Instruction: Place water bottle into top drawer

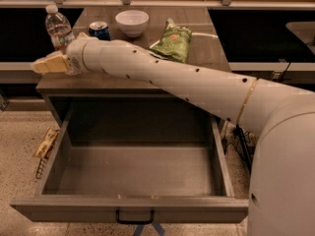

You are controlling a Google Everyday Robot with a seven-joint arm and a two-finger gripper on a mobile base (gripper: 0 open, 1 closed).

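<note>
Camera view: the drawer (pixel 74 211) is nearest, pulled wide open, with a black handle on its front. Above it the gripper (pixel 47 64) hangs at the left edge of the table (pixel 98 82); it's open. Just behind it the bottle (pixel 58 29) stands upright on the table's far left corner. It's clear and ribbed, with a white cap and pale label. A can (pixel 100 30) sits beside it.

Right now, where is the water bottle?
In the camera view the water bottle stands upright near the table's left edge, just left of the blue soda can. The gripper hovers just in front of it.
</note>
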